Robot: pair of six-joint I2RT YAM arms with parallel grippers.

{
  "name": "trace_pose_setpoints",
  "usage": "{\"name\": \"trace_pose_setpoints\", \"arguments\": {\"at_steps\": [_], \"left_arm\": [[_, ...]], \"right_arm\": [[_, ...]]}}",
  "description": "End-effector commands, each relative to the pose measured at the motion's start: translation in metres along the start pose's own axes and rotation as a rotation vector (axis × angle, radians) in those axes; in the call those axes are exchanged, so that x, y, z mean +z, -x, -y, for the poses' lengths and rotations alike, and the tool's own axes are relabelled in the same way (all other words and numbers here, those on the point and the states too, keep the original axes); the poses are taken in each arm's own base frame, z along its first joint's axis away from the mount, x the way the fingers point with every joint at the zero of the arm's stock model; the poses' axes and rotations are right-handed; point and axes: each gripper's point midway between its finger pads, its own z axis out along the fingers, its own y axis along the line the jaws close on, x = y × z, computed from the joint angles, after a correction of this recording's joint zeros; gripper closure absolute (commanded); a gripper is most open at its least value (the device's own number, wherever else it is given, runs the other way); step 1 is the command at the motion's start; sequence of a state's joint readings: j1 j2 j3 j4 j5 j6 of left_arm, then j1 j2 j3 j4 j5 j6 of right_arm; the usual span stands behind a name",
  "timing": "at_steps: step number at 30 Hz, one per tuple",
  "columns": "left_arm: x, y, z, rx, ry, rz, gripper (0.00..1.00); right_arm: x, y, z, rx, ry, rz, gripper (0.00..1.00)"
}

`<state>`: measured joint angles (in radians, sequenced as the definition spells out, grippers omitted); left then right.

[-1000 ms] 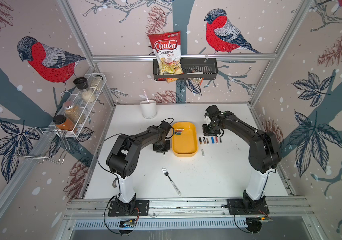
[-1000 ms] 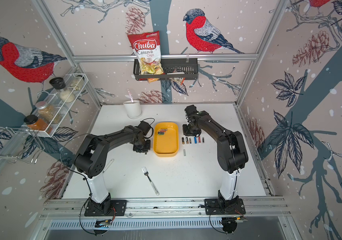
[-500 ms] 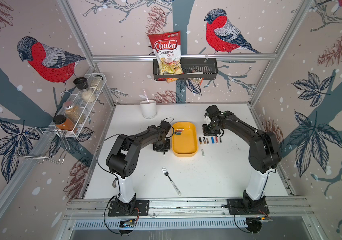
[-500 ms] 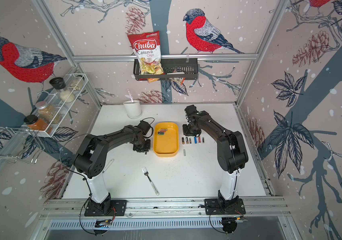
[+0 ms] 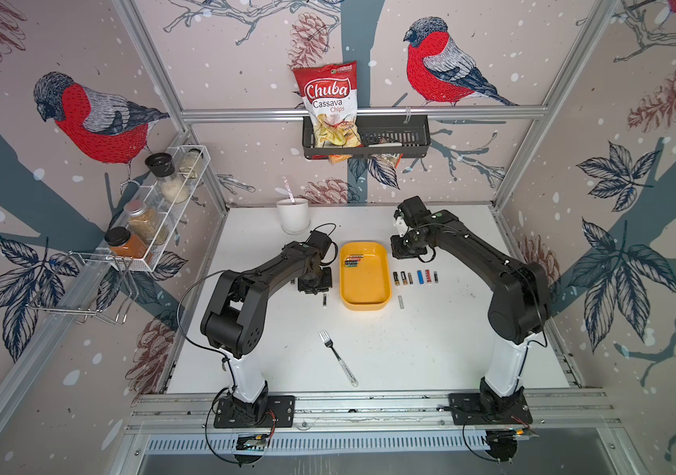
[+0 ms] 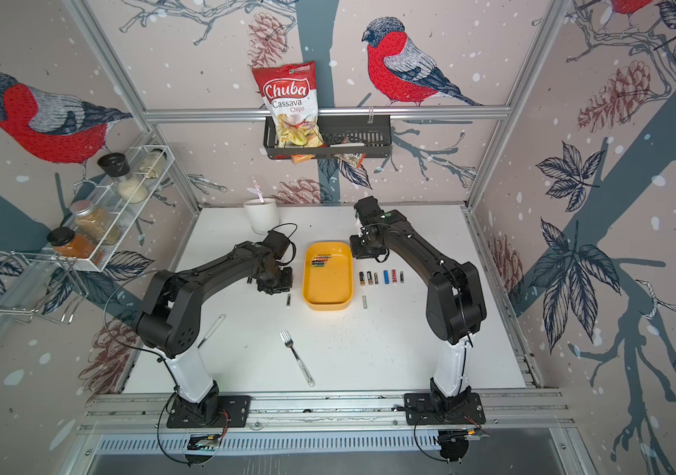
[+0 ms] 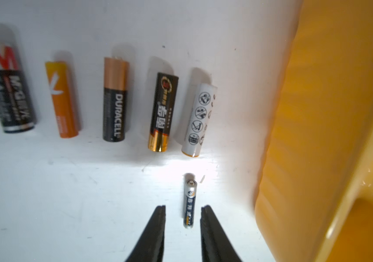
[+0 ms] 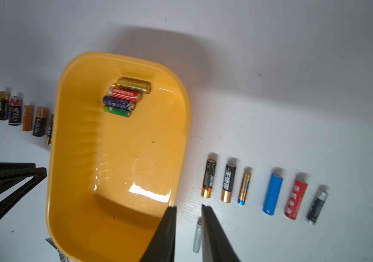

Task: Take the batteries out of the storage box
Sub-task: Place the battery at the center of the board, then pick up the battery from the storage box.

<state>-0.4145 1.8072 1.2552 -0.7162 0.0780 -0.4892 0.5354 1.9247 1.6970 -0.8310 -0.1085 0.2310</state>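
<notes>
Left of the yellow storage box (image 7: pixel 317 136), the left hand (image 7: pixel 183 206) is released, tips flanking a slim blue-and-silver battery (image 7: pixel 189 204) on the surface (image 7: pixel 67 192). The right hand (image 8: pixel 188 207), narrowly parted, grasps nothing. Gold, red, blue and green batteries (image 8: pixel 124 97) lie inside the box's far end.

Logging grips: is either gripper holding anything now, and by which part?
Nothing is held. The left gripper straddles a small battery without touching; the right gripper is empty.
</notes>
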Motion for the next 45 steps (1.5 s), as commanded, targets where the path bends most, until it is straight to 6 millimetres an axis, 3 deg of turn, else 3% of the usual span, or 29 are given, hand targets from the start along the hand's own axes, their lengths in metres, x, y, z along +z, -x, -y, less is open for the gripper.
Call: {"name": "trace_pose_setpoints", "arguments": {"at_steps": [1, 9, 17, 21, 31, 45], "left_arm": [[-0.007, 0.002, -0.002, 0.015, -0.004, -0.004, 0.69], [-0.01, 0.004, -0.004, 0.017, -0.014, 0.003, 0.68], [-0.007, 0.006, -0.003, 0.018, -0.027, 0.004, 0.68], [-0.007, 0.005, -0.002, 0.02, -0.031, -0.001, 0.68], [-0.008, 0.008, -0.002, 0.017, -0.037, 0.004, 0.68], [-0.008, 0.007, -0.004, 0.019, -0.03, -0.003, 0.68]], "right_arm": [[0.01, 0.001, -0.021, -0.058, 0.019, -0.015, 0.74], [0.05, 0.003, -0.057, -0.172, 0.043, -0.033, 0.74], [0.08, 0.019, -0.083, -0.233, 0.079, -0.009, 0.74], [0.096, 0.023, -0.088, -0.257, 0.089, -0.002, 0.73], [0.112, 0.044, -0.102, -0.284, 0.137, 0.061, 0.67], [0.137, 0.036, -0.096, -0.284, 0.147, 0.024, 0.66]]}}
